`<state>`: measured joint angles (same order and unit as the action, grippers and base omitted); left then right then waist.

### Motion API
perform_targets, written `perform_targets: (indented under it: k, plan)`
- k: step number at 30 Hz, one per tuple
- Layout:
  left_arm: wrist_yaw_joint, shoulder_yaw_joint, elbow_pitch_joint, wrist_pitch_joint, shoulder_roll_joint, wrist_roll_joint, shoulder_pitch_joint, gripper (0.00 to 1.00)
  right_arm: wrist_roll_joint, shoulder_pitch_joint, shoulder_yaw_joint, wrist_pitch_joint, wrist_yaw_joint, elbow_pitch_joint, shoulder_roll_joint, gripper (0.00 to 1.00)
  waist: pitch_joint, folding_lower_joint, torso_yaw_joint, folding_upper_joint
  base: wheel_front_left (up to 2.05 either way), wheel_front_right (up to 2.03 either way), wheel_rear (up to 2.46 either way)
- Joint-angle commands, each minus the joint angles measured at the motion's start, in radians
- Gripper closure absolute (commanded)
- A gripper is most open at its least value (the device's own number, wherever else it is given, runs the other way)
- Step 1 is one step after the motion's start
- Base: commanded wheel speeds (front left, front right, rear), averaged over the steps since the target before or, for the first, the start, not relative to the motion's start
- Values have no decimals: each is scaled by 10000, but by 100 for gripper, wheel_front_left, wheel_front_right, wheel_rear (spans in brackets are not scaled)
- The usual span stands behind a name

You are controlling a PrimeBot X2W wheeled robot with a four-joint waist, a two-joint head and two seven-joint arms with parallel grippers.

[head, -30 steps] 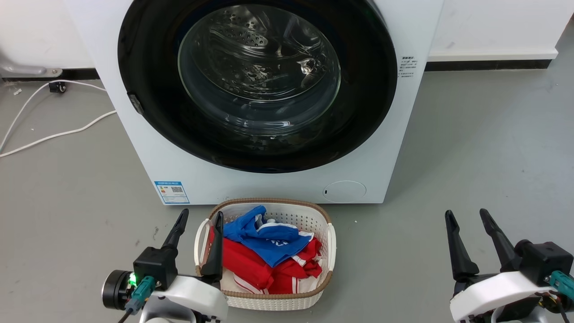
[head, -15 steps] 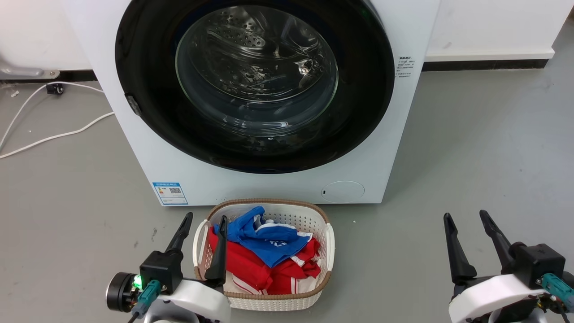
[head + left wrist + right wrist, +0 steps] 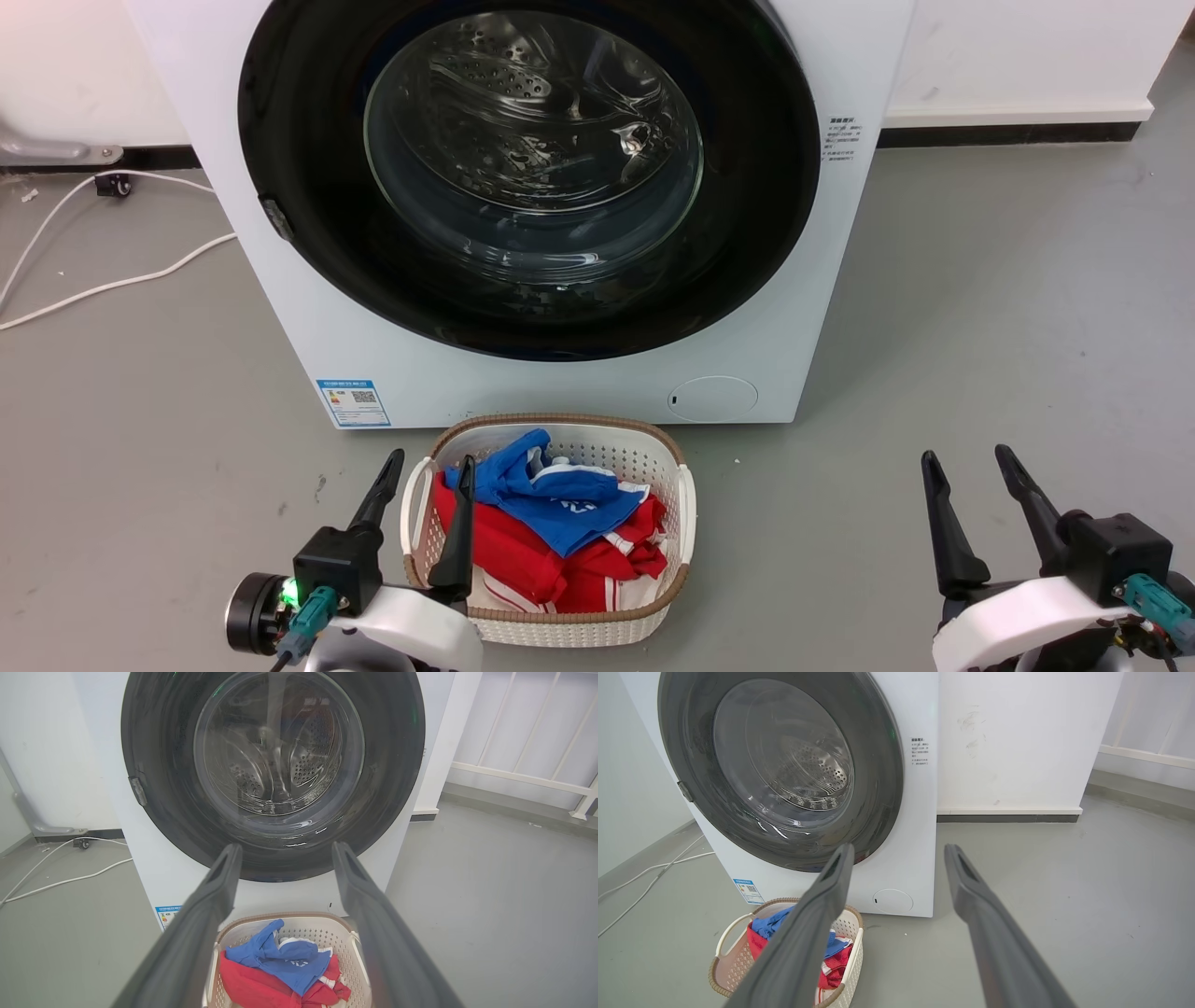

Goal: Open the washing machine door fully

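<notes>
The washing machine door (image 3: 532,168) is a glossy black disc with a clear glass bowl centre. It lies shut, flush against the white machine front, and a small latch (image 3: 273,217) sits on its left rim. It also appears in the left wrist view (image 3: 275,765) and the right wrist view (image 3: 780,770). My left gripper (image 3: 431,459) is open at the lower left, low over the basket's left rim and far short of the door. My right gripper (image 3: 964,454) is open over bare floor at the lower right. Both grippers (image 3: 286,847) (image 3: 899,846) are empty.
A white basket (image 3: 551,425) with a brown rim stands on the floor right before the machine, holding red and blue clothes (image 3: 551,532). A white cable (image 3: 112,280) trails across the grey floor on the left. A white wall (image 3: 1027,56) runs behind on the right.
Both grippers have drawn a little lower in the head view, the left one also slightly rightward. The picture has shifted slightly. The door stays shut.
</notes>
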<state>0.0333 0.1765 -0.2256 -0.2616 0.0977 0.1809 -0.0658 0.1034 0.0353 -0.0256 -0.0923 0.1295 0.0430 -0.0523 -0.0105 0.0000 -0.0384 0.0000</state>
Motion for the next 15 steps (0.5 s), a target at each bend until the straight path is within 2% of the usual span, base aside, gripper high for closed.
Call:
perform_targets:
  k: [1, 10, 11, 12, 15]
  plan:
    - [-8, -27, -22, -49, 4, 69, -64, 0, 90, -44, -15, -49, 22, 46, 28, 0, -2, 0, 3, 0, 0, 0, 0]
    - [-66, -3, -77, -49, 51, 123, -62, 0, 38, -83, -22, -86, 22, 138, 29, 0, -6, 0, -20, 0, 0, 0, 0]
    - [-58, 5, -80, -48, 56, 130, -70, 0, 71, -86, -21, -75, 22, 151, 29, 57, -3, 0, -21, 0, 0, 0, 0]
    - [-64, 7, -84, -49, 59, 133, -77, 0, 74, -94, -18, -59, 22, 165, 29, 100, -3, 0, -22, 0, 0, 0, 0]
    - [-100, 29, -98, -49, 69, 158, -90, 0, 132, -107, 1, -13, 22, 192, 29, 100, -3, 0, -24, 0, 0, 0, 0]
